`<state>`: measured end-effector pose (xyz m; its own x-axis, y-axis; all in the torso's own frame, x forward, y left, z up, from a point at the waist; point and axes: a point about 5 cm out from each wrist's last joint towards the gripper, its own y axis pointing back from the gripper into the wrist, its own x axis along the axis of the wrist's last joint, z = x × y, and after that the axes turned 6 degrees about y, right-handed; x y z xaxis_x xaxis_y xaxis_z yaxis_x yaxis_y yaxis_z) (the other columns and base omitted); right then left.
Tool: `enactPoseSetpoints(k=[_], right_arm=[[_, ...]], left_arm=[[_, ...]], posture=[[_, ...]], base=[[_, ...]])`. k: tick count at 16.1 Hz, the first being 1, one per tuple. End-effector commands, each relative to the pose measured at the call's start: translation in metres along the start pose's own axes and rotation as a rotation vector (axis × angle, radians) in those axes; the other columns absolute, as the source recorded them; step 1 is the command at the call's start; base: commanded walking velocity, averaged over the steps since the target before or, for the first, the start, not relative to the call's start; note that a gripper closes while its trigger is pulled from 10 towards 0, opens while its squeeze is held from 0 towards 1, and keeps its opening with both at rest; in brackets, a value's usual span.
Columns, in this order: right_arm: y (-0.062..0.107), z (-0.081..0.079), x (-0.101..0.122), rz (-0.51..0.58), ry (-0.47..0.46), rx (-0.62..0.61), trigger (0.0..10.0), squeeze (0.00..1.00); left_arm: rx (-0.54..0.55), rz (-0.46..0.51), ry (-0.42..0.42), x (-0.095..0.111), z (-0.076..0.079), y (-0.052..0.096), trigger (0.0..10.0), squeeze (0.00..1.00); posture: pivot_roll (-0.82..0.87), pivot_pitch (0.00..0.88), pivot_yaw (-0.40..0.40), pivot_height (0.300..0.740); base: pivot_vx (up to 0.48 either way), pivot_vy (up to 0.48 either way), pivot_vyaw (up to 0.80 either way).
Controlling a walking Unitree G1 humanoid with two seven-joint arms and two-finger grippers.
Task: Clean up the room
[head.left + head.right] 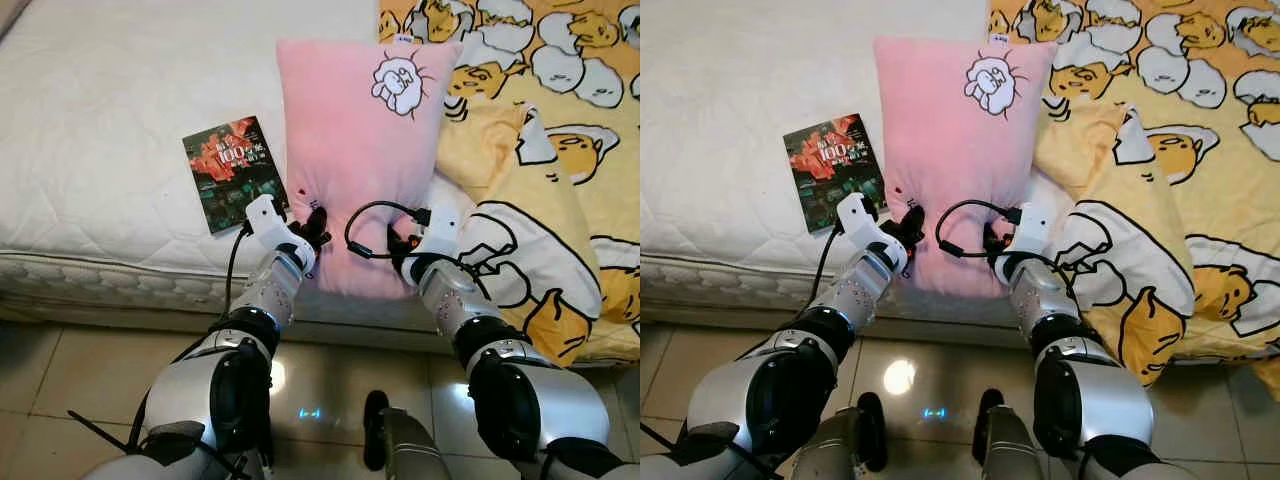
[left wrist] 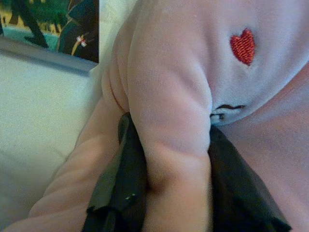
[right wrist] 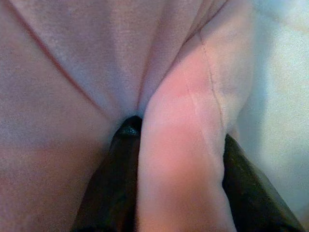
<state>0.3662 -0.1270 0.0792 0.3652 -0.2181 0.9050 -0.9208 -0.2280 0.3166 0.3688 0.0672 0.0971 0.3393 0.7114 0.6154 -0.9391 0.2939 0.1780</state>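
Observation:
A pink pillow [image 1: 355,150] with a white cartoon patch lies lengthwise on the white mattress [image 1: 100,120], its near end at the bed's front edge. My left gripper [image 1: 312,228] pinches the pillow's near left corner. In the left wrist view a fold of pink fabric [image 2: 169,145] is squeezed between the black fingers [image 2: 123,179]. At the near right corner my right gripper [image 1: 405,243] is shut on the pillow too, and the right wrist view shows a pink fold [image 3: 181,169] between its fingers [image 3: 113,188].
A dark book [image 1: 234,172] with a red-patterned cover lies on the mattress just left of the pillow. A yellow cartoon-print blanket [image 1: 545,150] covers the bed's right side and hangs over its edge. Shiny tiled floor [image 1: 60,380] lies below.

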Motion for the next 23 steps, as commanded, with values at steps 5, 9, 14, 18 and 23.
enactPoseSetpoints(k=[5, 9, 14, 18, 23], right_arm=[[-0.003, -0.006, 0.005, -0.003, -0.040, 0.040, 0.0, 0.00], [0.007, 0.025, 0.018, 0.084, 0.023, 0.035, 0.0, 0.00], [0.007, 0.018, 0.076, 0.321, 0.082, 0.046, 0.0, 0.00], [0.018, 0.028, 0.120, 0.476, 0.227, -0.010, 0.0, 0.00], [0.019, 0.025, 0.075, 0.422, 0.274, -0.045, 0.0, 0.00]], left_arm=[[-0.051, -0.079, -0.057, -0.013, 0.015, -0.003, 0.0, 0.00], [-0.091, -0.054, -0.204, 0.006, 0.006, -0.002, 0.0, 0.00], [-0.241, 0.098, -0.499, 0.057, 0.036, -0.008, 0.0, 0.00], [-0.290, 0.163, -0.663, 0.082, 0.043, -0.005, 0.0, 0.00], [-0.254, 0.178, -0.710, 0.084, 0.031, -0.001, 0.0, 0.00]], posture=[[-0.07, 0.073, -0.001, 0.740], [-0.09, 0.000, 0.018, 0.740], [-0.08, 0.000, 0.025, 0.740], [-0.07, 0.000, 0.029, 0.740], [-0.08, 0.000, 0.028, 0.740]], base=[[0.000, 0.000, 0.00], [0.000, 0.000, 0.00], [0.000, 0.000, 0.00], [0.000, 0.000, 0.00], [0.000, 0.054, 0.00]])
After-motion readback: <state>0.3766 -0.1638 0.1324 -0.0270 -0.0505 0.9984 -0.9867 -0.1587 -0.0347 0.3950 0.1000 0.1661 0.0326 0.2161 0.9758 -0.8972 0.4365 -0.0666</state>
